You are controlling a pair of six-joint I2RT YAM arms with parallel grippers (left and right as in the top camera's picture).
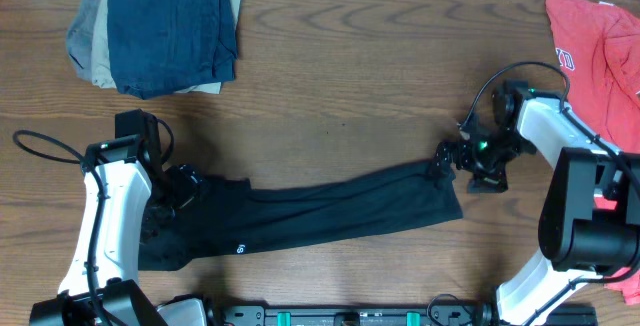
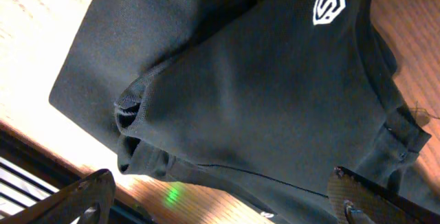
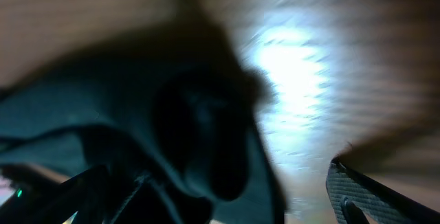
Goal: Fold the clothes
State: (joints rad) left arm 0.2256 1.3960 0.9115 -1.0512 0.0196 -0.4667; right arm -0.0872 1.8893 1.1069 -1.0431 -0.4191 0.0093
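I am hovering my left claw point(image 2: 223, 200), released, over the black T-shirt point(image 1: 330, 211), which is lying in a long band across the surface point(image 1: 340, 76). My right claw point(image 1: 447, 156), also released, is straddling its far corner, probably to pinch it.

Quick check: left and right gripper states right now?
Left gripper: open, above the black T-shirt.
Right gripper: open, T-shirt fabric bunched between its jaws, view blurred.

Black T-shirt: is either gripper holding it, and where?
Neither looks clamped. The left gripper is open above the black T-shirt; the right gripper is open too, jaws spread around the shirt's bunched corner.
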